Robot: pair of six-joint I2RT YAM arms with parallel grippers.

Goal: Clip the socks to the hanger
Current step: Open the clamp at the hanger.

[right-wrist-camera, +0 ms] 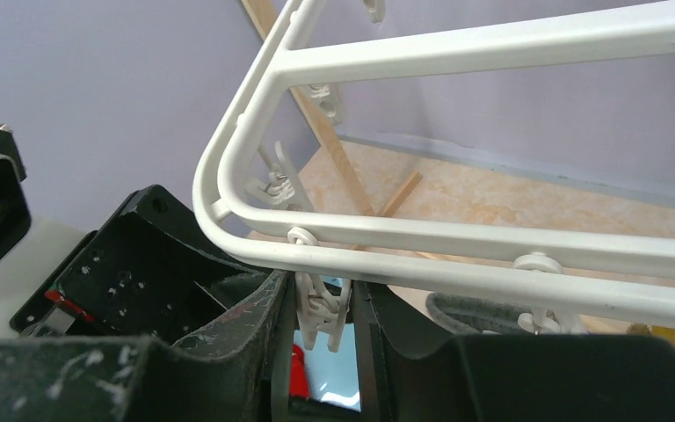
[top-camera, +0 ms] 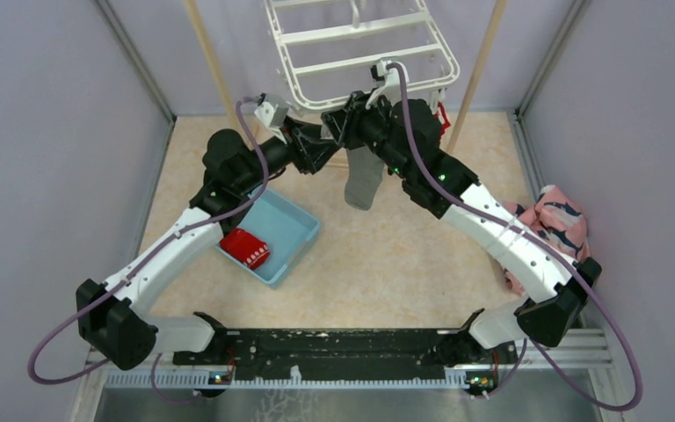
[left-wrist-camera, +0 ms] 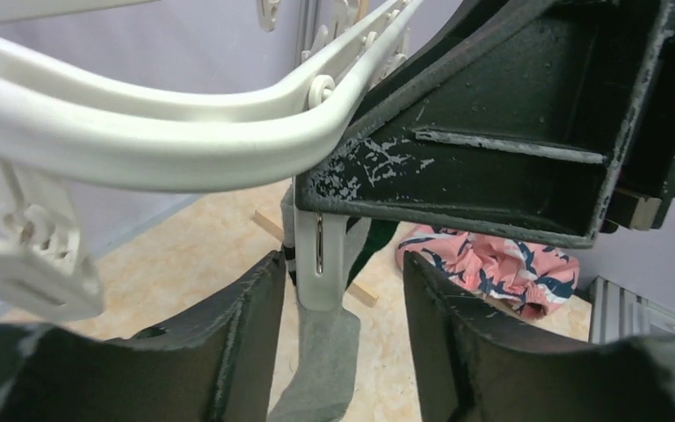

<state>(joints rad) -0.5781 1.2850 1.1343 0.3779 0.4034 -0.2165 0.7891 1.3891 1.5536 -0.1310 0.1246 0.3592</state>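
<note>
Grey sock point(top-camera: 362, 180) hangs clipped on hanger point(top-camera: 360, 53); left claw point(left-wrist-camera: 341, 274) wide astride it, right claw point(right-wrist-camera: 318, 303) narrow, pinching a clip point(right-wrist-camera: 322, 316). Nxt: left fetches red sock point(top-camera: 246, 247) frm lower-left bin point(top-camera: 286, 220)

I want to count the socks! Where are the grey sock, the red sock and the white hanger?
grey sock point(top-camera: 362, 186): top view, its hanging middle.
red sock point(top-camera: 245, 247): top view, its red middle.
white hanger point(top-camera: 334, 35): top view, a crossbar.

grey sock point(top-camera: 362, 185) hanging below hanger point(top-camera: 352, 32), red sock point(top-camera: 245, 247) in bin point(top-camera: 295, 232)
</note>
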